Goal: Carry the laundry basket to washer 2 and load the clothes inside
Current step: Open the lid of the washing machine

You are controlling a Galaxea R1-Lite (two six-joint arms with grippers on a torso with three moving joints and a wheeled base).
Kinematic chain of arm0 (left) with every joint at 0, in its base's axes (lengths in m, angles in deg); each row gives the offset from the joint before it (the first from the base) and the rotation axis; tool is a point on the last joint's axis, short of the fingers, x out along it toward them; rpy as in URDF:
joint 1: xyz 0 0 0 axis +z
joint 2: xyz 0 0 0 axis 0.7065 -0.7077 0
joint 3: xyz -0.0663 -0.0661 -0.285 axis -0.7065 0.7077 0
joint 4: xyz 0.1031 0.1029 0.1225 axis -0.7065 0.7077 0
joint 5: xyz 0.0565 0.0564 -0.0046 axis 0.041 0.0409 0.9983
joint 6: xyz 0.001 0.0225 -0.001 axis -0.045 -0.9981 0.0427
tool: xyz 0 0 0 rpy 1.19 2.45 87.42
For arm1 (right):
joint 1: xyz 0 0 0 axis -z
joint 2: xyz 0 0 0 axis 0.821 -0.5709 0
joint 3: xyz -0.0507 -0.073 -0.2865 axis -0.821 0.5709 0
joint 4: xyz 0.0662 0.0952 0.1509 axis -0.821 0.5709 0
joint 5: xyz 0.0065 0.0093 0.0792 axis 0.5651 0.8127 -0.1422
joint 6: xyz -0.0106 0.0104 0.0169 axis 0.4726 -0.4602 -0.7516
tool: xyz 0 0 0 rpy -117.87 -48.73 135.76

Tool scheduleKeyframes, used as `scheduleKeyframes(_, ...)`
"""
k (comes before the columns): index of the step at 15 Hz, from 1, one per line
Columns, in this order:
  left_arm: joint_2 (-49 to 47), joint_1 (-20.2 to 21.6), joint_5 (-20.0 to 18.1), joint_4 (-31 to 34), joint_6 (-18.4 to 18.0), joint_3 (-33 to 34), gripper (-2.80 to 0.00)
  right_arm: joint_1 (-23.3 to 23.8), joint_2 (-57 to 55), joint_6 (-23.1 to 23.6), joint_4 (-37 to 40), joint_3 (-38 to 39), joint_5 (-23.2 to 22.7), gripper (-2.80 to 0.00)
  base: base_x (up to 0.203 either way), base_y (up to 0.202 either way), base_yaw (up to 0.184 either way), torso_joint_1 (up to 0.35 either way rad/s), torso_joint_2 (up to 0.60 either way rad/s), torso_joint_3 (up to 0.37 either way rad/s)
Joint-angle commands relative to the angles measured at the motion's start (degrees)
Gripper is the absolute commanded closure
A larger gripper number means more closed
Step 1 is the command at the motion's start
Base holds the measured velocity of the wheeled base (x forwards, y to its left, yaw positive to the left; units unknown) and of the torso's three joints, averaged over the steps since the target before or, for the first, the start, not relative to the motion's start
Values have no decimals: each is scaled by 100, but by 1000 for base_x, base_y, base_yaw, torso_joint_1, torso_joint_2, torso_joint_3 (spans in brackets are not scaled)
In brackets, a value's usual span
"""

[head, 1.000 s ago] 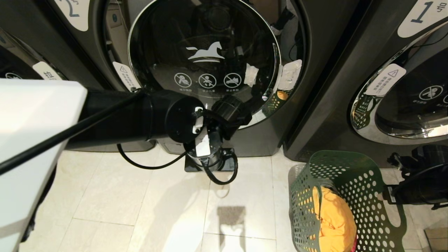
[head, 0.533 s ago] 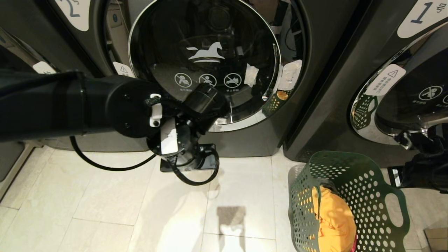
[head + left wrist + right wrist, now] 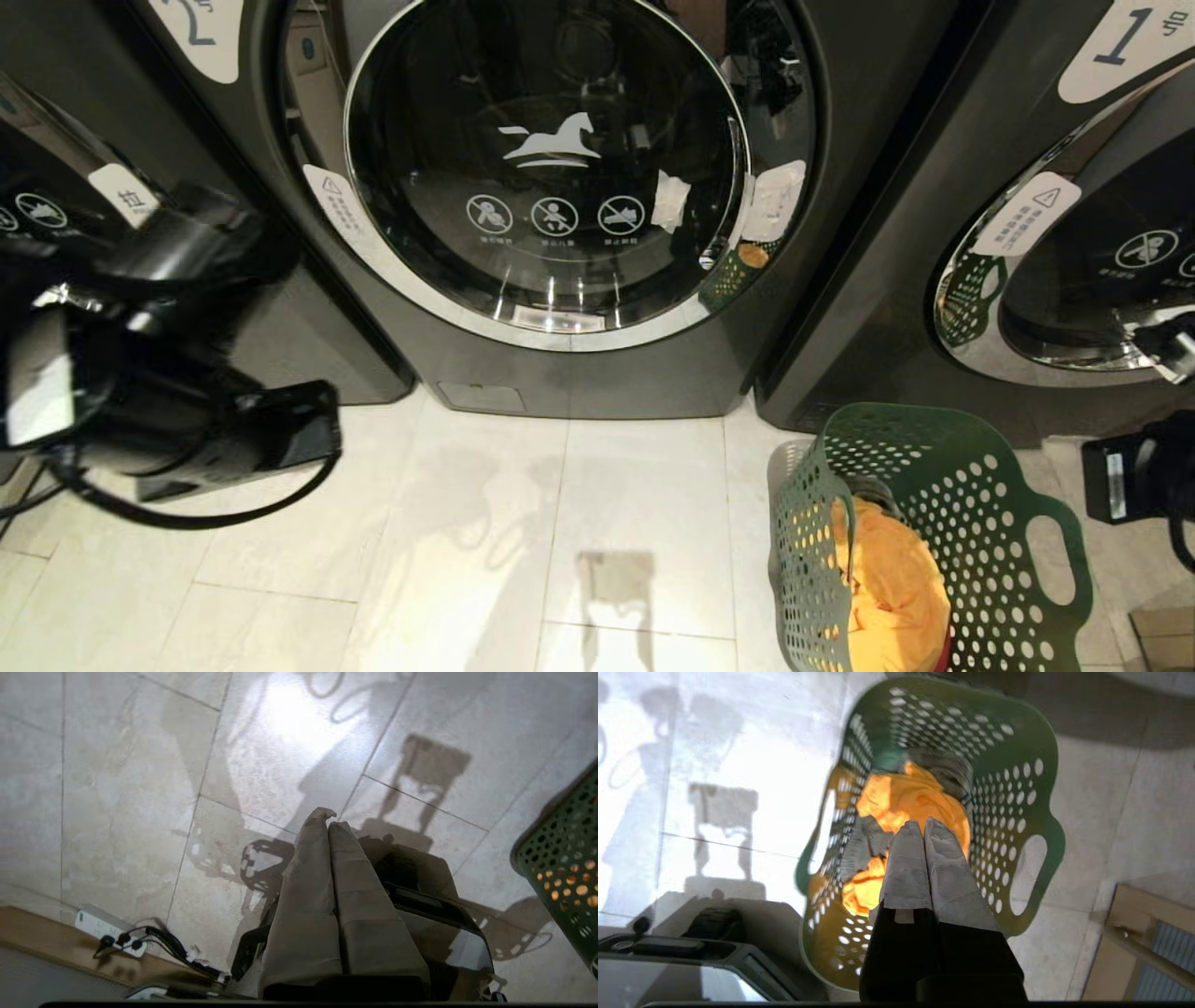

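Pale glossy floor tiles lie beneath the left gripper, fingers pressed together, empty. Under the right gripper, also pinched together, stands the perforated green laundry basket of orange clothes, near washer 1.

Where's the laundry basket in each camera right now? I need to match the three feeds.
Head view: the laundry basket stands at lower right on the floor, in front of washer 1.
Left wrist view: only a strip of its green perforated wall shows at the right edge.
Right wrist view: the whole basket fills the middle, beneath the right gripper.
Shared landmark: the pale floor tiles.
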Motion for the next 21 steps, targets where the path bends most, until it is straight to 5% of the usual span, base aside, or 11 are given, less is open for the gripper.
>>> scheduleKeyframes(1,1091,786,3,-41,8,749,0,-84,1175,9,24,305,0,0,0,0,0,0,0,0)
scheduleKeyframes(3,1926,1793,-23,-382,-157,1704,0,-88,2057,10,95,954,4,0,0,0,0,0,0,0)
scheduleKeyframes(5,2876,2244,-34,-685,-585,2563,0,-22,2866,8,170,1542,11,0,0,0,0,0,0,0)
scheduleKeyframes(10,5692,2329,-669,-1248,-2167,4821,0,1,4383,60,556,2876,-80,0,0,0,0,0,0,0)
scheduleKeyframes(14,7269,2489,-2071,-1925,-3232,6127,0,-14,5666,338,845,3588,-217,0,0,0,0,0,0,0)
scheduleKeyframes(17,8342,2636,-2613,-2434,-3707,6467,0,5,6523,401,1013,3694,-236,0,0,0,0,0,0,0)
scheduleKeyframes(21,8458,2680,-2737,-2591,-3901,6626,0,14,6952,227,1030,3711,-195,0,0,0,0,0,0,0)
